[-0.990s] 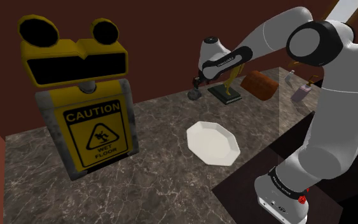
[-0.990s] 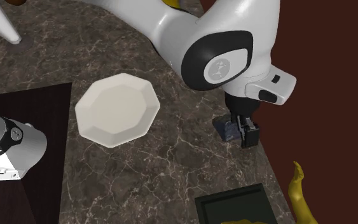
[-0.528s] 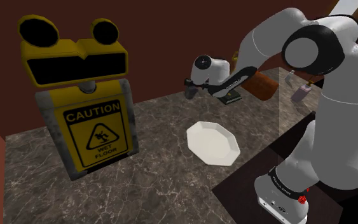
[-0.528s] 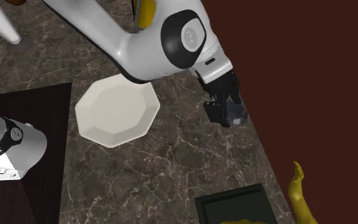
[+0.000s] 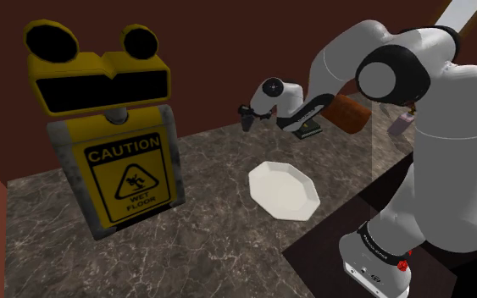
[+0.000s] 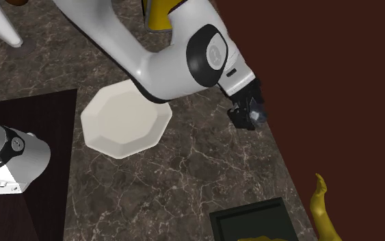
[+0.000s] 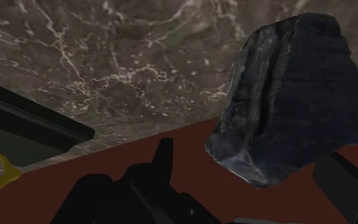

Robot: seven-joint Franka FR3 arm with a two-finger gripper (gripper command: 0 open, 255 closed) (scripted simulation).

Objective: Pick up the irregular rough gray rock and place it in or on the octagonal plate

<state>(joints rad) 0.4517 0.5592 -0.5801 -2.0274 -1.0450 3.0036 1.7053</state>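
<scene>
A rough dark gray rock (image 7: 292,95) sits between my black fingers (image 7: 163,156), and my gripper (image 7: 250,160) is shut on it. In the second exterior view the gripper (image 6: 247,115) holds the rock (image 6: 256,118) above the counter's edge by the dark red wall, tilted sideways. The white octagonal plate (image 6: 126,118) lies flat on the marble counter, apart from the gripper and toward that view's left. Seen from the shoulder, the gripper (image 5: 246,120) hangs behind and above the plate (image 5: 284,191).
A yellow wet-floor caution sign (image 5: 113,127) stands at the shoulder view's left. A dark tray (image 6: 252,219) with a yellow figure (image 6: 323,209) sits near the wall. A brown object (image 5: 346,113) and a purple bottle (image 5: 402,124) stand at the back right.
The gripper has lifted the rock off the counter and carried it toward the shoulder view's left along the back wall, tilting as it went.
</scene>
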